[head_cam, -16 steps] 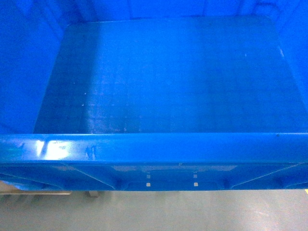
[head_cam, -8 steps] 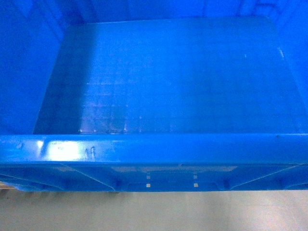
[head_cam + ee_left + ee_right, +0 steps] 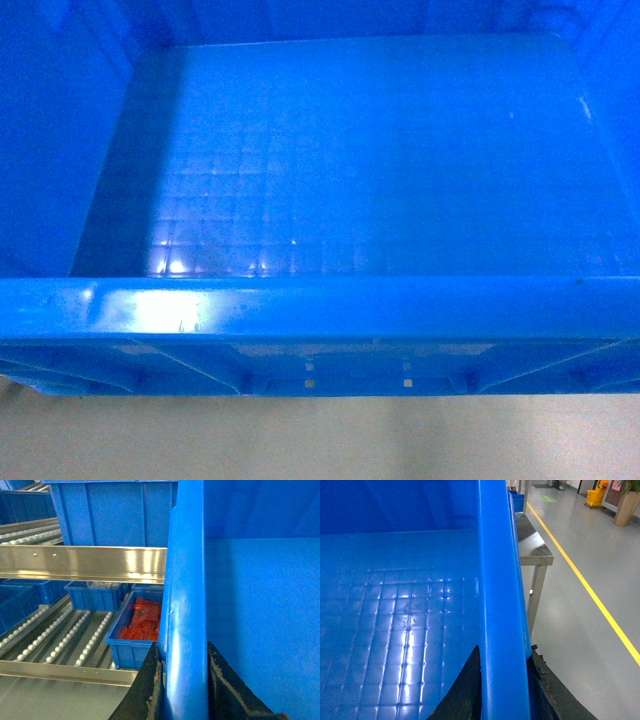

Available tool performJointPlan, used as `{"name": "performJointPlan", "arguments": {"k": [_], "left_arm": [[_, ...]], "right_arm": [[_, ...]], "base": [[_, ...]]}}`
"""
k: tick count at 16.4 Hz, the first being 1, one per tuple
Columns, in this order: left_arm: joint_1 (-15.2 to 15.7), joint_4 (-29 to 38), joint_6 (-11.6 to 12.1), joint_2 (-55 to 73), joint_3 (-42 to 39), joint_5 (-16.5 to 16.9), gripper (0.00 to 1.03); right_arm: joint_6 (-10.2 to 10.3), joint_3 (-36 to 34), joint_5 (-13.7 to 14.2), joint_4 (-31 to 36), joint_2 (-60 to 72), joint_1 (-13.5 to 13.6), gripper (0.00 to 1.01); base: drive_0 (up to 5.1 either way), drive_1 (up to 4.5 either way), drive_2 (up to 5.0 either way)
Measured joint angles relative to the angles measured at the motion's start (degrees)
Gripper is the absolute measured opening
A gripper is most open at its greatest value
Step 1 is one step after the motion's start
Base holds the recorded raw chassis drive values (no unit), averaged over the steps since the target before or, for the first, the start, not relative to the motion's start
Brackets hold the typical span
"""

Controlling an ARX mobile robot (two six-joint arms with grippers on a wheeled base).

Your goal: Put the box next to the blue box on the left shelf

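1. The box (image 3: 360,170) is big and bright blue, and it fills almost the whole head view. We look down into it and see a faint grid of squares on its floor.
2. Its thick near rim runs across the head view from 9 o'clock to 3 o'clock, low in the picture. Under the rim, at 6 o'clock, is a strip of pale floor (image 3: 320,440).
3. The left gripper (image 3: 182,680) is clamped on the box's left wall. One dark finger (image 3: 147,690) sits on the outside of the rim and the other sits on the inside.
4. The right gripper (image 3: 502,685) is clamped on the box's right wall the same way, with a dark finger (image 3: 462,690) inside and another one outside.
5. The left shelf (image 3: 65,635) shows in the left wrist view at 8 o'clock. It has grey rails with rows of little white wheels, and a shiny metal bar (image 3: 82,562) crosses above it.
6. A small blue bin (image 3: 132,635) with red things in it sits on those rollers, just beside the box's left wall. Another small blue bin (image 3: 97,595) sits behind it.
7. A large blue crate (image 3: 112,512) stands on the upper level at 11 o'clock in that view.
8. In the right wrist view, a grey metal table (image 3: 532,547) stands near the box at 1 o'clock. A yellow line (image 3: 585,585) runs along the grey floor toward 4 o'clock.
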Motion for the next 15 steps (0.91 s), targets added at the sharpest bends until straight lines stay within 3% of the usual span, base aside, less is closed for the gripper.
{"name": "performJointPlan", "arguments": {"k": [9,15], "left_arm": [[0.0,0.0,0.0,0.0,0.0,0.0,0.15],[0.0,0.0,0.0,0.0,0.0,0.1,0.15]], "right_arm": [[0.0,0.0,0.0,0.0,0.0,0.0,0.17],[0.0,0.0,0.0,-0.1,0.0,0.0,0.17]], "base": [[-4.8,1.08,3.6],[-5.0,2.44,2.4]]}}
